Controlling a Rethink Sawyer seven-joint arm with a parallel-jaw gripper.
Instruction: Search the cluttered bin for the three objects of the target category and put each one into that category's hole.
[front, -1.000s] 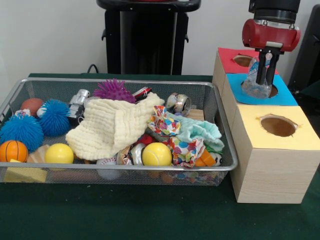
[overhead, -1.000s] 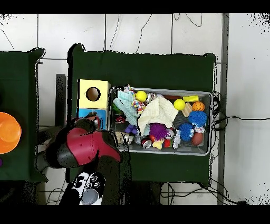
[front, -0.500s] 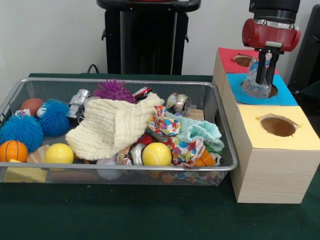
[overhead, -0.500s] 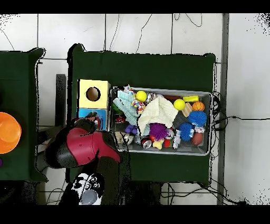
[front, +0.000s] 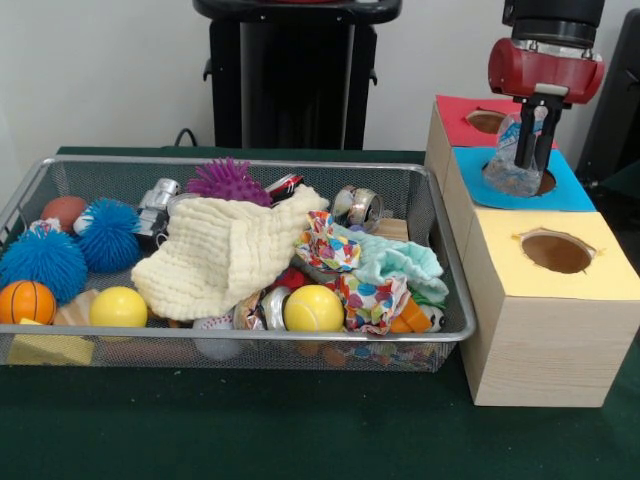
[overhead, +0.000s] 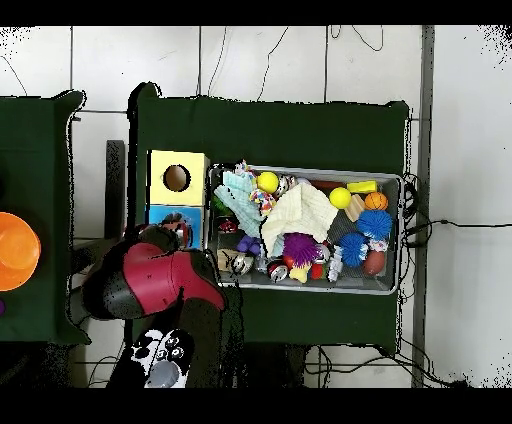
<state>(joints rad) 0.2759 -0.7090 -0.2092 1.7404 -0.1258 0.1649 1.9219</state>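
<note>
Your gripper (front: 529, 150) hangs over the blue box (front: 520, 185), its jaws closed on a crumpled clear plastic bottle (front: 513, 165) whose base sits at the rim of the hole, so this drop looks nearly done. You cannot tell how many pieces already went in. The wire bin (front: 440, 260) remains heaped; a cream cloth (front: 225, 255) hides whatever lies beneath.

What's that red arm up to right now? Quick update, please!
Pincer shut on clear crumpled plastic. Plastic sits at blue box's hole, not yet dropped. Nothing in the way.
</note>
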